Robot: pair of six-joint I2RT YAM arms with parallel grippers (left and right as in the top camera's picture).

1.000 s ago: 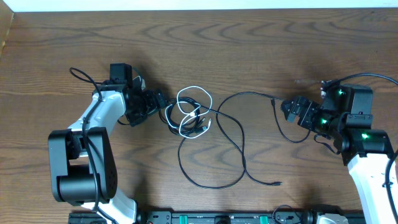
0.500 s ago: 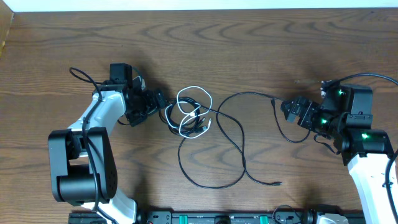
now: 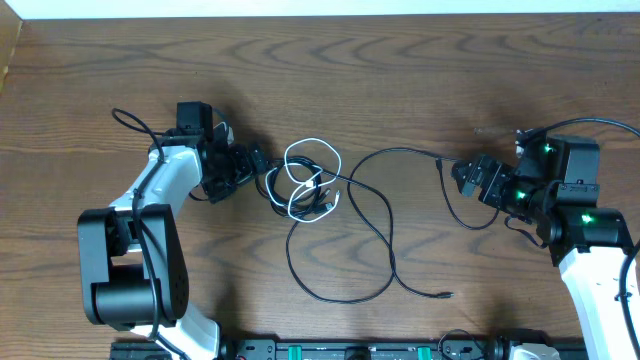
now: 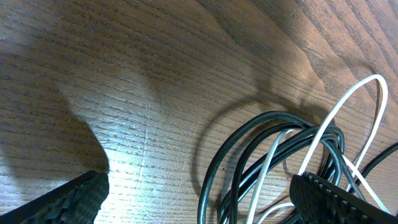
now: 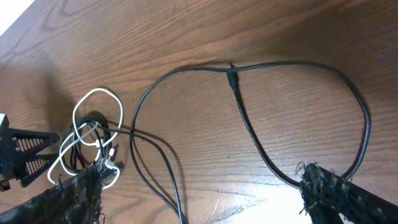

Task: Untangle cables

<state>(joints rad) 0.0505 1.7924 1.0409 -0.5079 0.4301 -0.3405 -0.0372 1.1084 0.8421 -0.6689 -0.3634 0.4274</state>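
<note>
While the white cable [image 3: 305, 190] and black cable [image 3: 400, 150] lie knotted together, overhead has the left gripper [image 3: 252, 168] gaping empty beside the knot and the right gripper [image 3: 463, 181] likewise at the black loop's far bend, likely to pull outward. Left wrist: coils sit just ahead of its fingers [image 4: 62, 202]. Right wrist: bare table [image 5: 298, 37] surrounds the loop.

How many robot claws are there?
2. The black two-finger left gripper is open at the left edge of the tangle of thin white and black cables. The black right gripper is open further right. None seem hidden.
</note>
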